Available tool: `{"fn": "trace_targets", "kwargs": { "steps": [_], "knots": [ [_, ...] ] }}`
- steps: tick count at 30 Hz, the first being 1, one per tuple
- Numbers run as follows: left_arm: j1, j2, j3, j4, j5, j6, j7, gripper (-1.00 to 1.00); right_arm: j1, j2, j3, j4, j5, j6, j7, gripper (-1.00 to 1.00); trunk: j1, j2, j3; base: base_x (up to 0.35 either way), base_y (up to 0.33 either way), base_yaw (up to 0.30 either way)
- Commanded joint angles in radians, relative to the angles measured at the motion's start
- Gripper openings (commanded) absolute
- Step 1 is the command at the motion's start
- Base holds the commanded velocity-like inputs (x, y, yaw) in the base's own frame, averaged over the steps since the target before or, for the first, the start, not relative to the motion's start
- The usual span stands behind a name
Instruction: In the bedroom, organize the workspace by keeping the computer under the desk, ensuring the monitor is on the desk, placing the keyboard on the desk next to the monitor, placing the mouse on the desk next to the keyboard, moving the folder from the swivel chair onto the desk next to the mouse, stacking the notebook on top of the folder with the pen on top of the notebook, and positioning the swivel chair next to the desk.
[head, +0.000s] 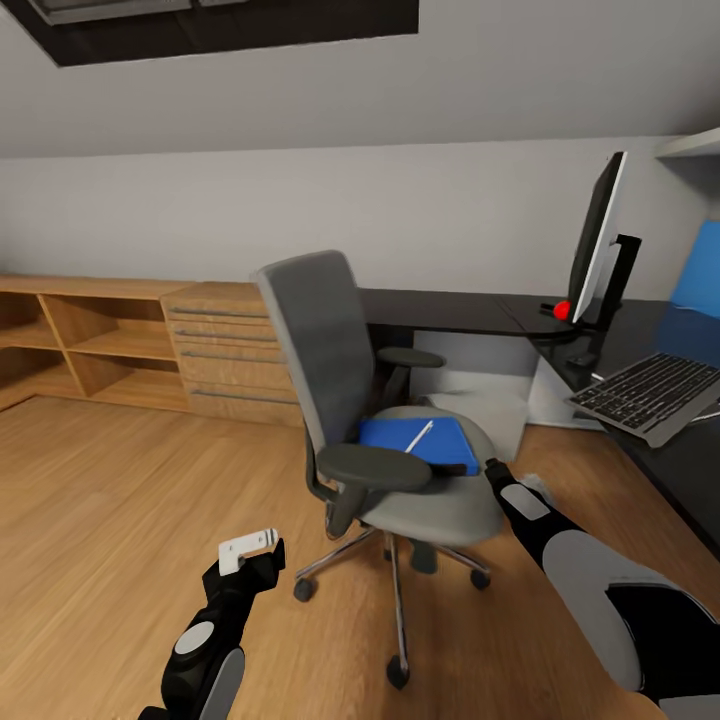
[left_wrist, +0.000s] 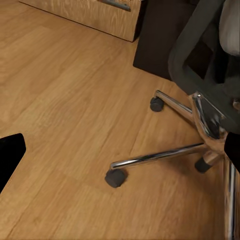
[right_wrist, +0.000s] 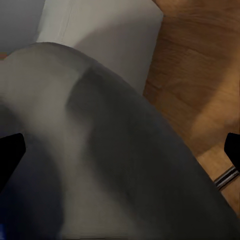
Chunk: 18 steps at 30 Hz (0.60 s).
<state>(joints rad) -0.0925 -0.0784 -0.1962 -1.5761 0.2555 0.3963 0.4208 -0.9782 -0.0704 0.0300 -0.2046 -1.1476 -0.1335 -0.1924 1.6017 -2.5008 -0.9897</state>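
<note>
The grey swivel chair (head: 335, 370) stands mid-floor, apart from the black desk (head: 450, 312). On its seat lies the blue folder (head: 410, 442) with the white pen (head: 419, 436) across it. The notebook is out of view. The monitor (head: 598, 235) and keyboard (head: 652, 392) sit on the desk at right. A small dark lump (head: 583, 357) between them may be the mouse. A pale box (head: 470, 385) under the desk could be the computer. My right gripper (head: 497, 470) (right_wrist: 120, 150) hangs open over the seat's edge. My left gripper (head: 255, 555) (left_wrist: 120, 155) is open above the floor by the chair's chrome base (left_wrist: 200, 145).
A wooden cabinet (head: 225, 350) with bar handles and open shelves (head: 80, 340) line the back wall at left. A red ball (head: 562, 310) sits by the monitor, and a blue panel (head: 700, 265) stands behind it. Wood floor (head: 120, 500) spreads out to the left.
</note>
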Motion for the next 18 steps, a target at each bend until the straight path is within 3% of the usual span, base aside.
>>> {"fn": "trace_targets", "kwargs": {
  "steps": [1, 11, 18],
  "knots": [
    [-0.001, 0.000, -0.002, -0.001, 0.010, 0.002, 0.009, 1.00, 0.001, 0.001, -0.002, 0.007, -0.023, -0.003, -0.004, 1.00, 0.000, 0.000, -0.001, 0.000, 0.000, 0.225],
    [-0.001, 0.000, -0.002, -0.001, 0.010, 0.002, 0.009, 1.00, 0.001, 0.004, -0.001, 0.007, -0.021, -0.005, -0.002, 1.00, 0.000, 0.000, 0.000, 0.000, 0.000, 0.040],
    [-0.001, 0.000, -0.002, -0.001, 0.010, 0.002, 0.009, 1.00, 0.001, 0.004, -0.001, 0.007, -0.021, -0.005, -0.002, 1.00, 0.000, 0.000, 0.006, 0.000, 0.000, 0.164]
  ]
}}
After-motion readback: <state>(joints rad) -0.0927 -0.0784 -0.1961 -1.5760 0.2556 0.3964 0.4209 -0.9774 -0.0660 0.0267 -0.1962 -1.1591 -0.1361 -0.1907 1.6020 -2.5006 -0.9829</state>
